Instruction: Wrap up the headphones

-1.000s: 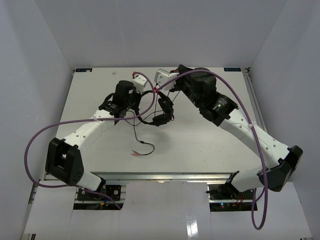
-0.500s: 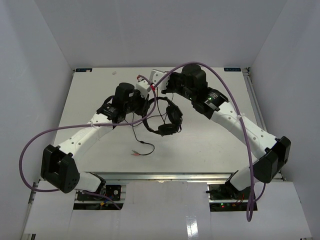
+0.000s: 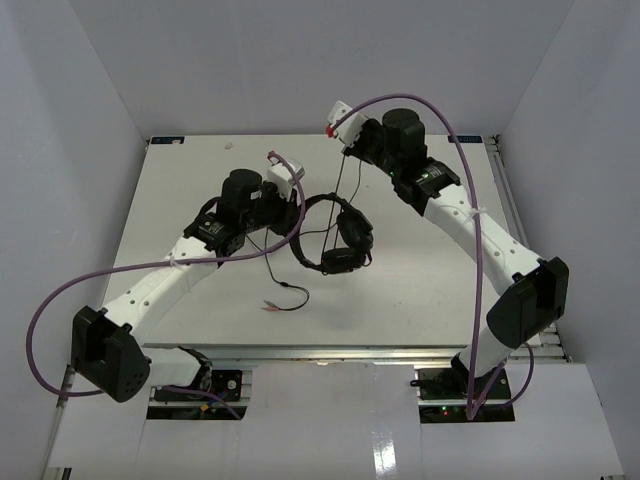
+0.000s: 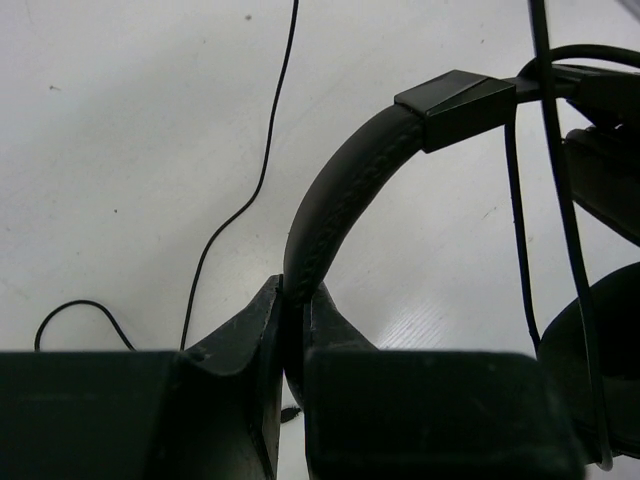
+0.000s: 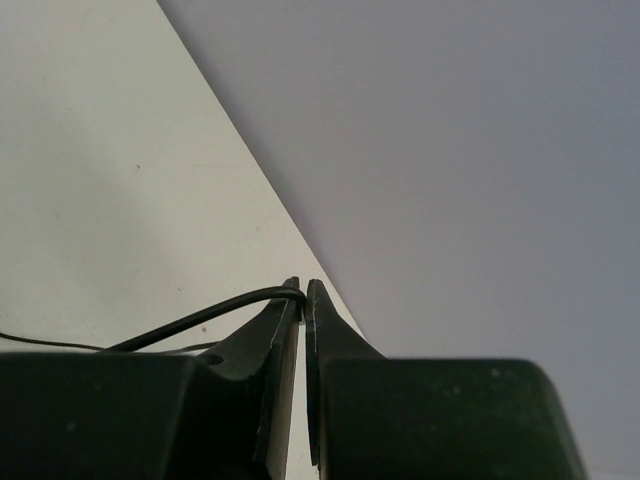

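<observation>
Headphones in left gripper, cable (wrist view) in right gripper

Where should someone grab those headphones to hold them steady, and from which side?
Probably the headband, mid-arc, clear of the ear cups. It is a thin, flat strip that two fingers can pinch across; the cups are bulky and round. Come from outside the curve, as the left gripper does, so the hanging cable inside is not caught.
</observation>
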Controlling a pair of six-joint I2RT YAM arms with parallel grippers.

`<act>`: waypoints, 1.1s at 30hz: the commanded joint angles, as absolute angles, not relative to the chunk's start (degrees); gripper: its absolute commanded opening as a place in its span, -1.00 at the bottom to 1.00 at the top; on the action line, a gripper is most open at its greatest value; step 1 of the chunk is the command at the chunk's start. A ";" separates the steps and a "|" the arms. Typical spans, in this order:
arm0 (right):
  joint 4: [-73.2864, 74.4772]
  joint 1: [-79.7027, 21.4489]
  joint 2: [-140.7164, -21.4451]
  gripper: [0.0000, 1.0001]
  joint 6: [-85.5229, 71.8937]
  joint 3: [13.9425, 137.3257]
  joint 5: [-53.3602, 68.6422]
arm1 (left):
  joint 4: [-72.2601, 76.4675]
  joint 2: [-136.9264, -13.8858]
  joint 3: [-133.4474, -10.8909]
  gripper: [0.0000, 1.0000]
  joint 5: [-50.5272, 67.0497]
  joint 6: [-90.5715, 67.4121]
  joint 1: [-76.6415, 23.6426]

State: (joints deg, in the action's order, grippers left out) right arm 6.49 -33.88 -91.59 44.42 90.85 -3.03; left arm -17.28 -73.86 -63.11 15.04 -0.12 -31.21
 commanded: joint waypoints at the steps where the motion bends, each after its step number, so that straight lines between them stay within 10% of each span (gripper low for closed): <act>1: 2.72 -29.39 -90.46 -0.85 40.33 90.09 -2.47 | -15.71 -69.17 -64.53 -1.00 19.82 -2.94 -31.46; 8: 2.90 -24.63 -88.56 -0.85 33.62 85.74 6.03 | -16.97 -66.88 -67.75 -1.00 18.39 -4.22 -31.46; 16: 1.13 -22.32 -88.73 -0.85 21.48 77.67 42.63 | -17.58 -67.61 -73.73 -1.00 18.59 -10.92 -31.46; 33: -73.02 -25.30 -103.56 -0.83 -44.78 67.14 67.74 | -25.35 -73.87 -94.50 -1.00 13.09 -19.53 -32.08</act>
